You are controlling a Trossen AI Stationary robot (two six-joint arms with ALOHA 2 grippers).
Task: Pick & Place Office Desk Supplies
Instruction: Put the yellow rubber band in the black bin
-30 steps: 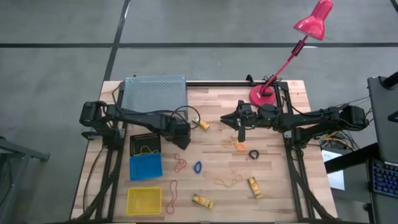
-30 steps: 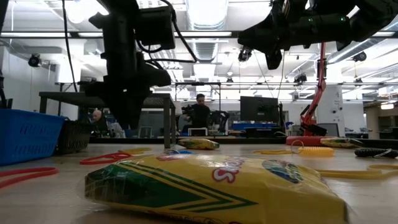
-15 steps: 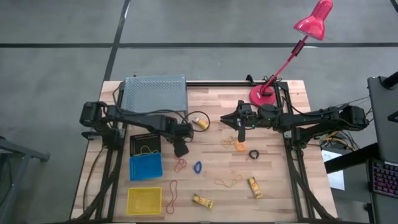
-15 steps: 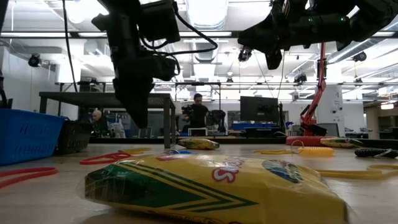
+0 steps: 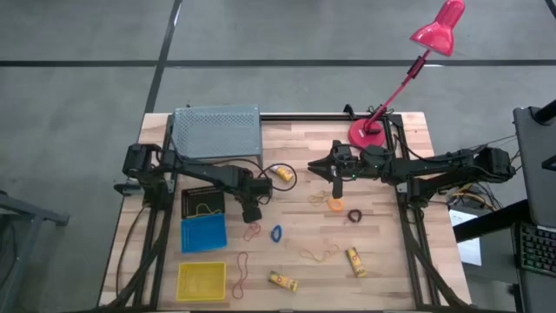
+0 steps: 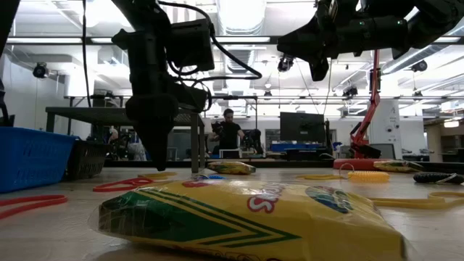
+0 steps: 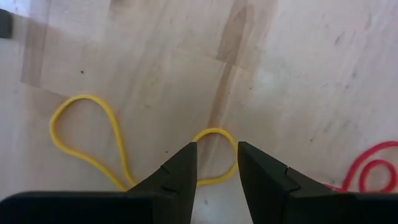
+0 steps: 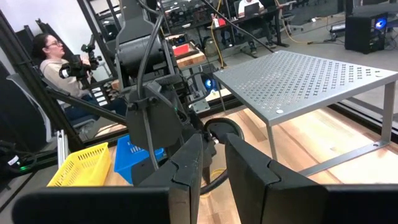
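Wooden table (image 5: 408,269), high view: left gripper (image 5: 253,211) beside black bin (image 5: 201,202); right gripper (image 5: 334,176) mid-table, fingers slightly apart, empty. Left wrist view: fingers (image 7: 180,171) apart over yellow rubber band (image 7: 115,149).

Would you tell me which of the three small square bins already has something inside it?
The black bin, nearest the grey shelf, holds a yellow rubber band; the blue and yellow bins look empty.
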